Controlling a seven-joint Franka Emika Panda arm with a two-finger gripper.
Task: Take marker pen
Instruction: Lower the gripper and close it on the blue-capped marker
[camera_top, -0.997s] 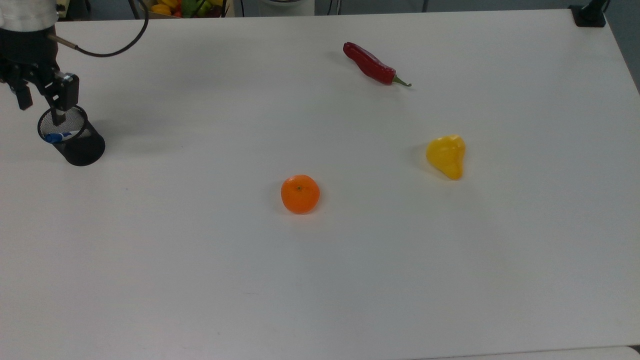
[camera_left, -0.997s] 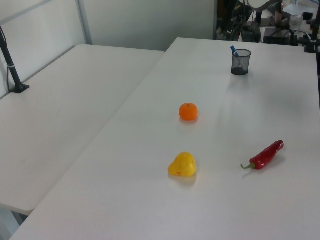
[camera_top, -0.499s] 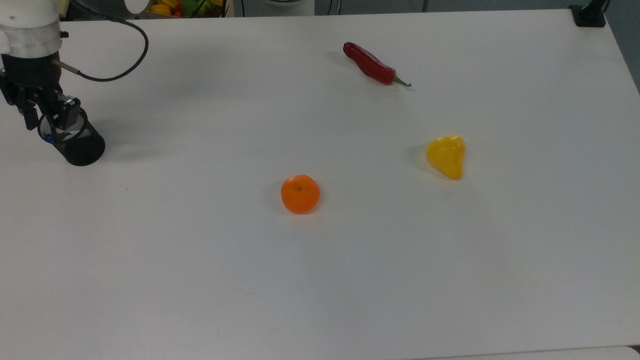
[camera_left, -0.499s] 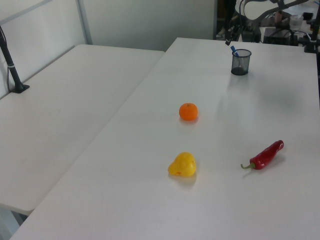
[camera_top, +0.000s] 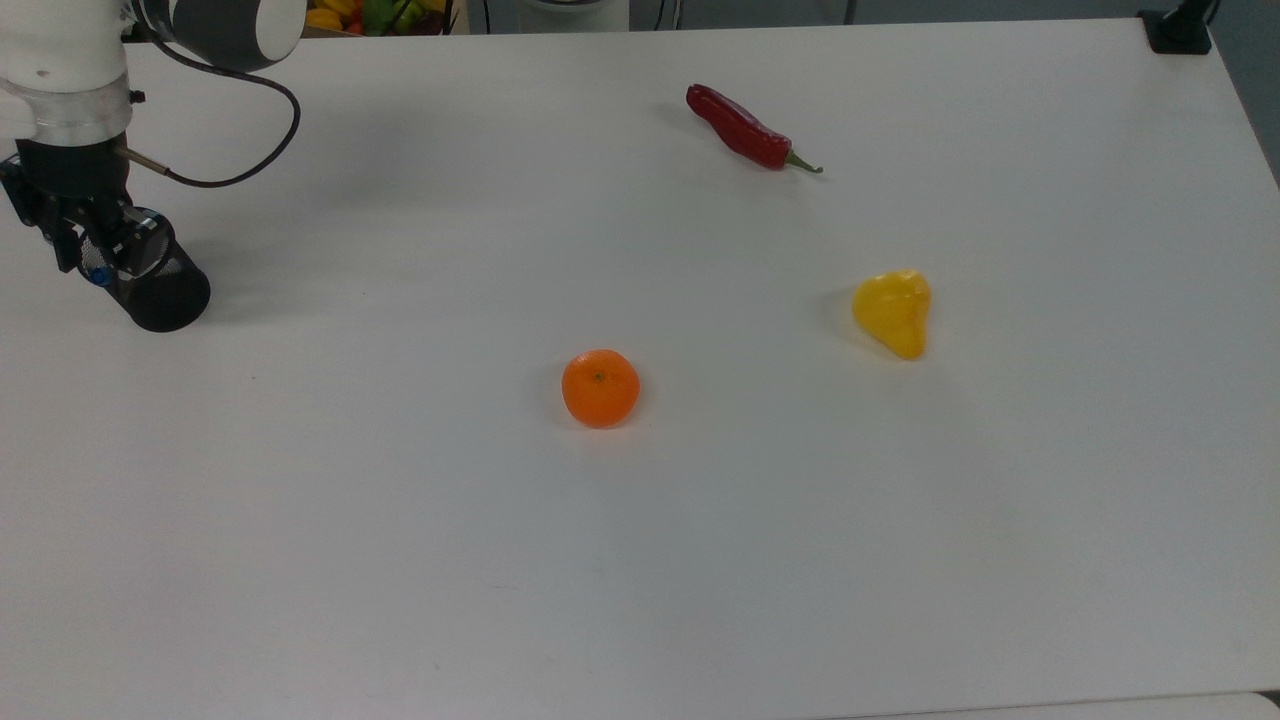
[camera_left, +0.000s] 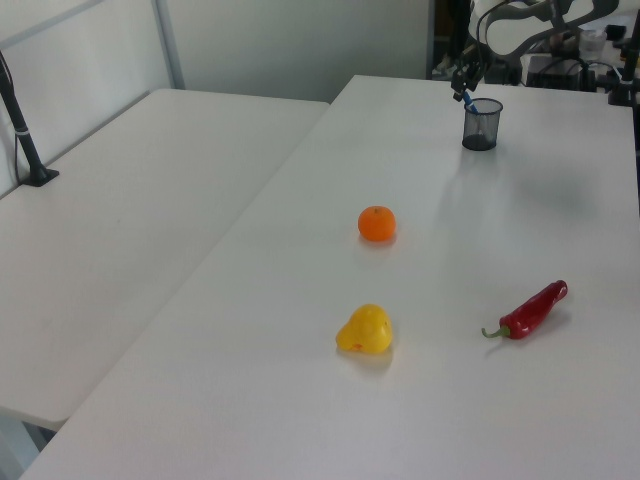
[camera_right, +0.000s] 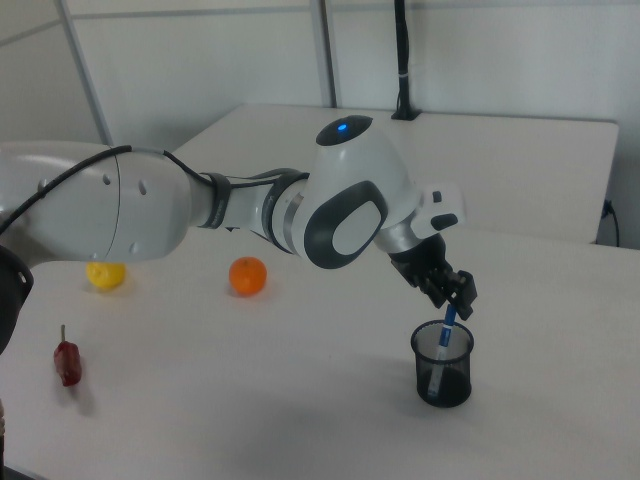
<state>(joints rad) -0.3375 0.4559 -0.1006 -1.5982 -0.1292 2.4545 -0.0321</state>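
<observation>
Reaching down at the top view's left edge of the white table (camera_top: 700, 560), the gripper (camera_right: 452, 296) sits at the mouth of the black mesh cup (camera_right: 442, 366), its fingers still part open around the upper end of the marker pen (camera_right: 447, 329), not yet closed on it. The pen stands tilted inside the cup. An orange (camera_top: 600, 388) lies near the table's middle, a yellow fruit (camera_top: 893, 312) well apart from it, and a red chilli (camera_top: 745, 130) near the top view's far edge.

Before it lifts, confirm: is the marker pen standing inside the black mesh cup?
Yes. In the right view the marker pen stands tilted inside the black mesh cup, with the gripper at its top end.
</observation>
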